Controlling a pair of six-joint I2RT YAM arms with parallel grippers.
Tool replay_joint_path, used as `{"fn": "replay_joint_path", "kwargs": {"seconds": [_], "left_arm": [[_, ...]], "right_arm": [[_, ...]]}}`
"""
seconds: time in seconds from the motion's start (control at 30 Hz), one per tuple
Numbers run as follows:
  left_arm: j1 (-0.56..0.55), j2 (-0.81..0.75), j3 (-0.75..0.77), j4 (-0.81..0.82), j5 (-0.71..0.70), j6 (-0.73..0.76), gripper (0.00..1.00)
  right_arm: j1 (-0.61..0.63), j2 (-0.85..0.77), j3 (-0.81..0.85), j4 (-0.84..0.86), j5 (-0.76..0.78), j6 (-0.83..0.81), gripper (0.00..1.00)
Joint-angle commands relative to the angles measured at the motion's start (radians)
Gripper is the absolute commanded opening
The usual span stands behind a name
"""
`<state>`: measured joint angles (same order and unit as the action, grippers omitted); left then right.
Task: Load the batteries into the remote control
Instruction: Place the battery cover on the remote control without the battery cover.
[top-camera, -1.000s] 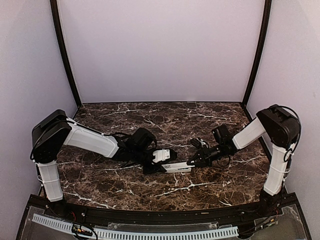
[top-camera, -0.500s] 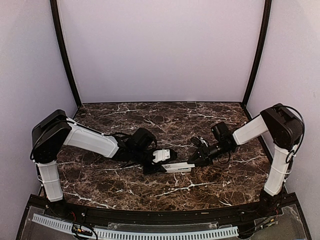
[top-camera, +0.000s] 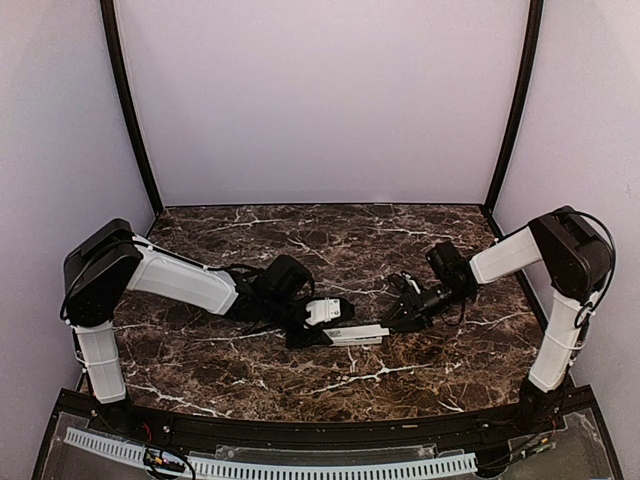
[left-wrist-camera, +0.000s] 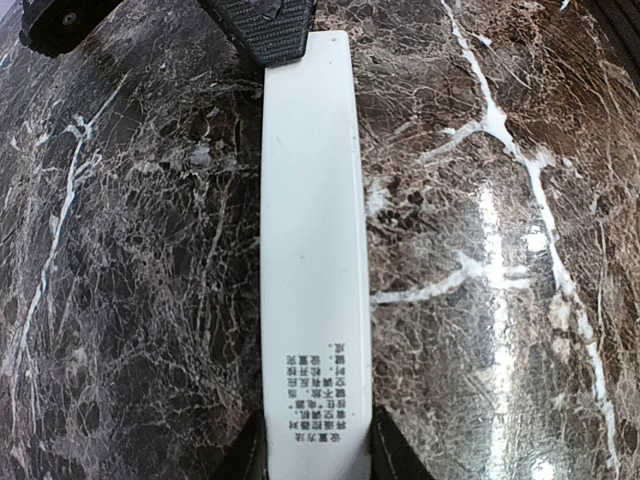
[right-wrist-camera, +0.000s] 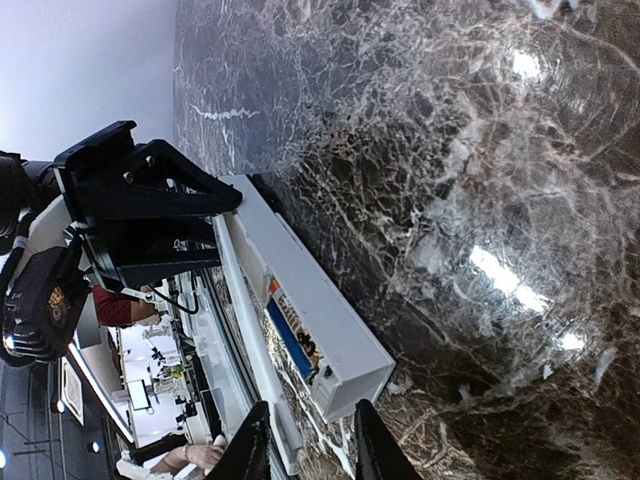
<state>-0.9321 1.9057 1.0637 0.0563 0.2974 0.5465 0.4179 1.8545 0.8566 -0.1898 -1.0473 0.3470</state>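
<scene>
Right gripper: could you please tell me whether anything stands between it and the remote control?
Nothing visible does: the open right gripper faces one end of the remote control; the left gripper clamps the other.

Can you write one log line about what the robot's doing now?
left tool: gripping remote control | right tool: open, near its open end | battery: blue, inside remote control

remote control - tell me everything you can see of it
The remote control is a slim white plastic-looking bar lying flat on the middle of the dark marble table. Small dark print sits near one end, where the left gripper clamps its long sides. Near the other end a compartment is open, with a blue battery inside. The right gripper is open just off that end.
</scene>
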Motion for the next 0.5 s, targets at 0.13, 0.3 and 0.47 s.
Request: {"fn": "replay_joint_path", "kwargs": {"seconds": [0.13, 0.3, 0.47], "left_arm": [[-0.006, 0.030, 0.015, -0.092, -0.005, 0.006, 0.01], [-0.006, 0.035, 0.018, -0.098, -0.013, 0.003, 0.02], [-0.006, 0.041, 0.020, -0.104, -0.019, 0.005, 0.04]], "right_arm": [[-0.002, -0.014, -0.014, -0.002, -0.006, -0.016, 0.25], [-0.002, -0.017, -0.033, -0.005, -0.009, -0.022, 0.25], [-0.002, -0.024, -0.050, 0.008, -0.013, -0.015, 0.20]]}}
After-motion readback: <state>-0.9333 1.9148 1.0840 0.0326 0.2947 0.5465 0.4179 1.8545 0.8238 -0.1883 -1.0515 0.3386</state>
